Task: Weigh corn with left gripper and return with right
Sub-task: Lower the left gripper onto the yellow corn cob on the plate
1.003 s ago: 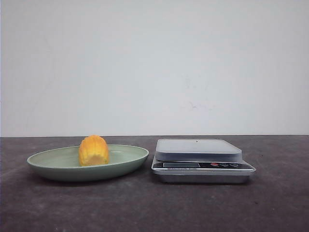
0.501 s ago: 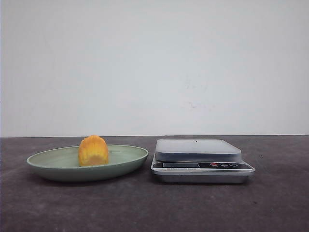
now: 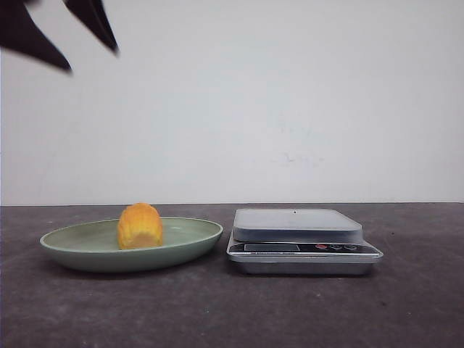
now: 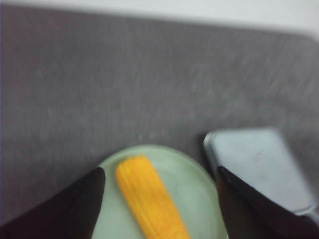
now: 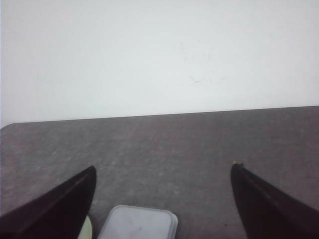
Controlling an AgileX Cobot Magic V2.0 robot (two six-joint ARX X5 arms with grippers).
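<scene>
The left gripper [image 3: 90, 47], absent from the front view half a second ago, is now seen high above the plate [image 3: 72, 250], jaws spread wide and empty. The corn [image 3: 141, 226] lies unmoved in the plate, just beside the scale [image 3: 297, 225]. The pickup approach is judged begun; the right gripper [image 5: 162, 172] is held open, well back.

no legible text, scale [image 3: 304, 246] display unreadable
</scene>
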